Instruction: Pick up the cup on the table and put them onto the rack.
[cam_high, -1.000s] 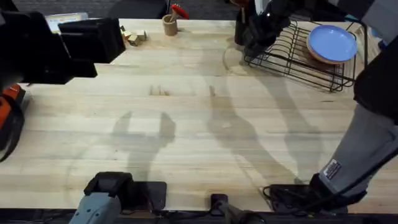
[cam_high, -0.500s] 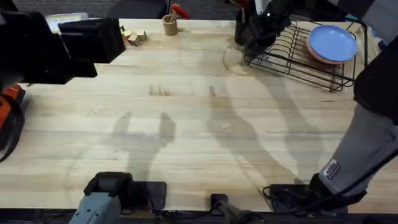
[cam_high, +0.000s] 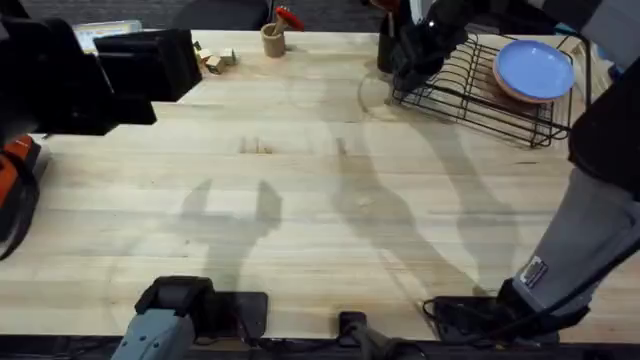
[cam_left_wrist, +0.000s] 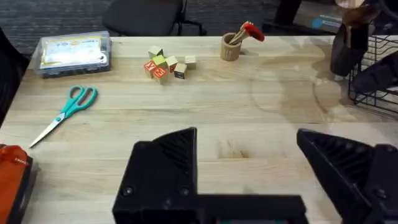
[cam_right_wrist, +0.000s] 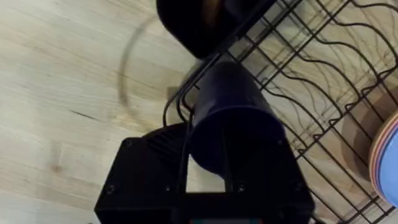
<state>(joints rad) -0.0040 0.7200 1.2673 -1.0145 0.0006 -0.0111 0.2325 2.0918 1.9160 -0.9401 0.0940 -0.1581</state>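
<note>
The dark navy cup (cam_right_wrist: 229, 121) is mouth up under my right gripper (cam_right_wrist: 217, 171), which is shut on its rim. The cup hangs over the near left corner of the black wire rack (cam_right_wrist: 298, 74), touching the corner wires. From overhead, my right gripper (cam_high: 415, 55) is at that same corner of the rack (cam_high: 480, 95), and the cup is hidden under the gripper. My left gripper (cam_left_wrist: 249, 171) is open with nothing in it, raised high over the table's (cam_high: 300, 200) left side (cam_high: 160, 75).
A blue plate (cam_high: 535, 68) rests in the rack's right end. A tall black utensil holder (cam_left_wrist: 345, 46) stands just left of the rack. A tan wooden cup (cam_left_wrist: 231, 46), toy blocks (cam_left_wrist: 165, 62), scissors (cam_left_wrist: 65, 112) and a plastic box (cam_left_wrist: 73, 53) lie along the far left.
</note>
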